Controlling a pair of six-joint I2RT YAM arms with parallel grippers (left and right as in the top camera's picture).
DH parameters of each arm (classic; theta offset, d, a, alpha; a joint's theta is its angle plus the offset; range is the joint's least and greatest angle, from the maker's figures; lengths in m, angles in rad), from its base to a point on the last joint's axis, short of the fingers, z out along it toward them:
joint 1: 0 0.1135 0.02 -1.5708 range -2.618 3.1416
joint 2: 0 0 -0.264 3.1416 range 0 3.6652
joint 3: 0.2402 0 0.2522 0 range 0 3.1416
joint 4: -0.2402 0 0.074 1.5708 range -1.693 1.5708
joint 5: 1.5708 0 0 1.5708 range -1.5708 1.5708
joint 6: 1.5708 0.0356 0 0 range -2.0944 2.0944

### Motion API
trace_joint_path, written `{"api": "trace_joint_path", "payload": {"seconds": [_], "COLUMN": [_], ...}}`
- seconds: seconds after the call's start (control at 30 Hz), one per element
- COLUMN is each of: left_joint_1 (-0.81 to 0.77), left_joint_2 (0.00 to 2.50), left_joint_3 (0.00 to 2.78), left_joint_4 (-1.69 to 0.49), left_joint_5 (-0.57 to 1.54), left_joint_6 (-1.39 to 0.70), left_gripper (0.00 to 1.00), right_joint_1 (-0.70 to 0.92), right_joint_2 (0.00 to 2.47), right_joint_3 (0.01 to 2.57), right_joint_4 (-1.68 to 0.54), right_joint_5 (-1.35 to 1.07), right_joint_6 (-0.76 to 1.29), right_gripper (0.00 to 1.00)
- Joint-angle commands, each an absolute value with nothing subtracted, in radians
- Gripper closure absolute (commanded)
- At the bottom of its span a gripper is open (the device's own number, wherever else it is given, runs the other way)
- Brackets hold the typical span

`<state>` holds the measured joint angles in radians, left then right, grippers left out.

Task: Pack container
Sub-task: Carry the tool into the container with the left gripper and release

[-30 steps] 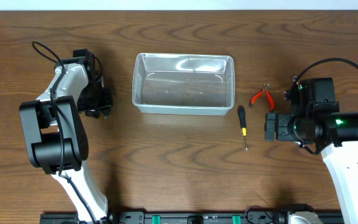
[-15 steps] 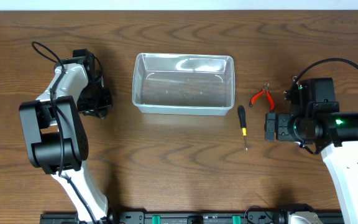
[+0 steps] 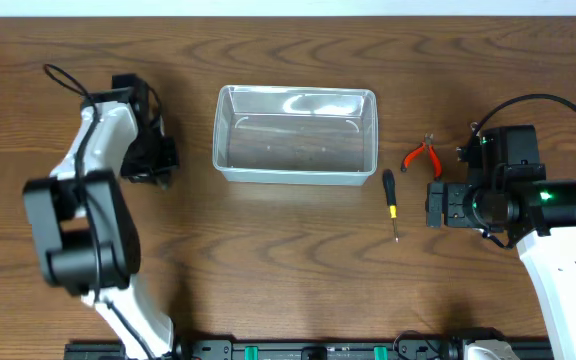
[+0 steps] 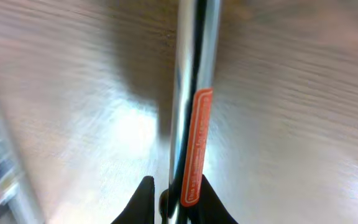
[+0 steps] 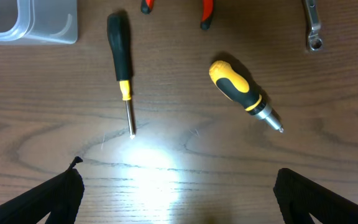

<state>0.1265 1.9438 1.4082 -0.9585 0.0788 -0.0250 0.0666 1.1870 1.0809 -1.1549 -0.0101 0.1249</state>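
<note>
Lying lengthwise left-right, container point(image 3: 298, 91) mouth up, left tool point(image 4: 176, 186) clamping chrome bar point(image 4: 184, 74), right tool point(image 5: 179, 171) spread, empty

Workshop-style bench — wooden table point(image 3: 288, 265); pliers point(image 3: 420, 156), screwdriver point(image 3: 390, 195) lying loose

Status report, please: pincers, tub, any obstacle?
Left pincer shut on metal tool. Right pincer open, empty. Tub empty. Nothing blocks it.
</note>
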Motion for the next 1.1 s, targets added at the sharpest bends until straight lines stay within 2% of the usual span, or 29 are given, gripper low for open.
{"api": "trace_joint_path", "payload": {"seconds": [0.0,0.13,0.33,0.57,0.73,1.07], "left_joint_1": [0.101,0.026,-0.199,-0.396,-0.451,-0.442], "left_joint_2": [1.766,1.59,1.408,1.451,1.603,1.876], "left_joint_3": [1.412,1.413,1.413,1.412,1.412,1.412], "left_joint_4": [-0.976,-0.974,-0.912,-0.815,-0.777,-0.719], "left_joint_5": [0.086,0.087,0.167,0.203,0.202,0.191], "left_joint_6": [-0.001,0.107,0.56,0.9,0.943,0.942], "left_gripper": [0.94,0.94,0.94,0.94,0.94,0.94], "right_joint_1": [0.065,0.065,0.065,0.065,0.065,0.065], "right_joint_2": [1.18,1.18,1.18,1.18,1.18,1.18], "right_joint_3": [1.102,1.102,1.102,1.102,1.102,1.102], "right_joint_4": [-1.156,-1.156,-1.156,-1.165,-1.169,-1.2], "right_joint_5": [-0.004,-0.004,-0.004,-0.004,-0.004,-0.004], "right_joint_6": [0.118,0.118,0.118,0.114,0.115,0.115], "right_gripper": [0.01,0.01,0.01,0.01,0.01,0.01]}}
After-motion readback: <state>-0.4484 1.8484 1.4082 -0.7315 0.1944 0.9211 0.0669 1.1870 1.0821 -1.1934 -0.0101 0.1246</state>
